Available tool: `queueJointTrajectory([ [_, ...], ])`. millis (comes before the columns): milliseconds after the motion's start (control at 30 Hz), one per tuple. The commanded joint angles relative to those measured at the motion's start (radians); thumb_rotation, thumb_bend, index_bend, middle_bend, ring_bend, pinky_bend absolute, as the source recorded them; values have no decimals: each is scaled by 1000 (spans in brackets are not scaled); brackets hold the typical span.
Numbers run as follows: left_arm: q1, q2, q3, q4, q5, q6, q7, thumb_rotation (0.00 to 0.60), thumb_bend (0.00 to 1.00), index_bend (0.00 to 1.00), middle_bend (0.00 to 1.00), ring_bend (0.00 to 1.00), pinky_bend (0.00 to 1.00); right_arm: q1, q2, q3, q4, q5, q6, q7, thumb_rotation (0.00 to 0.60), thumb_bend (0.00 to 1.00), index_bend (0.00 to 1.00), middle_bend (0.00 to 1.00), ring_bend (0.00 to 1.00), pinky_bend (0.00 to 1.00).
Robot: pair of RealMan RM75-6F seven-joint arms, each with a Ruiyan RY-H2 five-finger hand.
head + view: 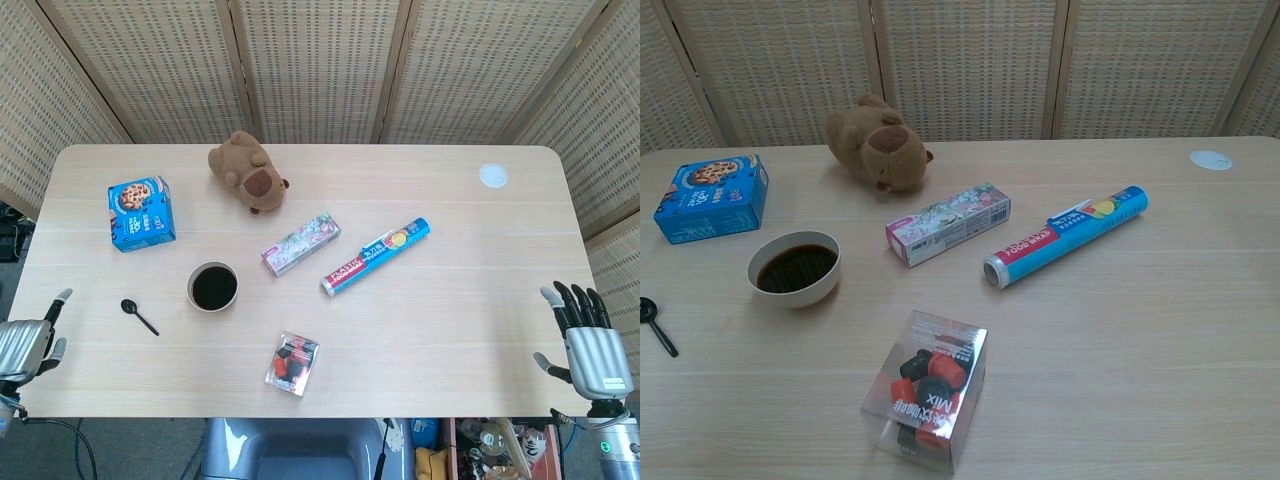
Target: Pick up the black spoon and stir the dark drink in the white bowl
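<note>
Left hand (28,342) sits empty, fingers loose, black spoon (139,316) just ahead to its right, white bowl (213,287) beyond; right hand (587,345) splayed, empty.

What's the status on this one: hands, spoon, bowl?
Left hand and right hand open at table edges. Black spoon untouched, left of white bowl. Nothing between.

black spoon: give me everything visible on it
The black spoon is small, all black, plastic by the look, with a round bowl end and a thin straight handle. It lies flat on the table, bowl end up-left in the head view, left of the white bowl and apart from it. Nothing touches it; neither hand holds it.
</note>
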Motion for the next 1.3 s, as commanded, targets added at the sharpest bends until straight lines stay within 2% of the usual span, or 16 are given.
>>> queueJointTrajectory([
  [33,-60,52,19,-48,-95,-130,78,600,640,43,880,751,749,-1,0,0,-1,3,-1,-1,600,212,141,151,0,26],
  [300,-147,70,30,-49,-210,-302,121,600,680,47,895,763,752,-4,-2,-1,0,7,0,-3,600,212,141,152,0,31],
  [500,-223,35,41,1,-303,-408,168,600,680,50,898,766,752,-11,-4,-4,4,14,0,-1,600,212,141,152,0,69],
  [933,-337,-59,87,112,-490,-506,240,600,681,54,898,766,752,-24,-9,-8,14,23,4,8,600,213,141,156,4,69],
  [1300,-408,-129,117,182,-574,-529,250,600,681,55,899,768,752,-36,-11,-10,20,28,13,16,600,212,141,158,11,74],
])
